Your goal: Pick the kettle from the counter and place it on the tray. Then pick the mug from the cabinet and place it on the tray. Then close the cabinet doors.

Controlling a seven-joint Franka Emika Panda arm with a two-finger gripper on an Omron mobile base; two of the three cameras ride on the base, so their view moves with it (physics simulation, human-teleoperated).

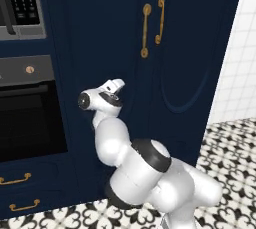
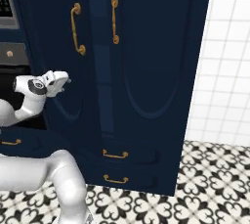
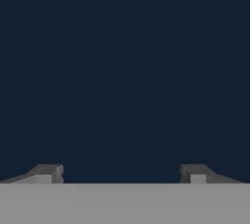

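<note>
The gripper [image 3: 121, 173] has its two fingers spread wide apart and holds nothing; it is pressed close against the left one of the cabinet doors [image 1: 107, 38]. Both doors are shut, their gold handles [image 2: 76, 29] side by side near the middle seam.

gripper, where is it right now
The gripper is open and faces the left cabinet door close up, below its gold handle, right of the black oven; the hand view shows plain navy panel between the spread fingertips.
</note>
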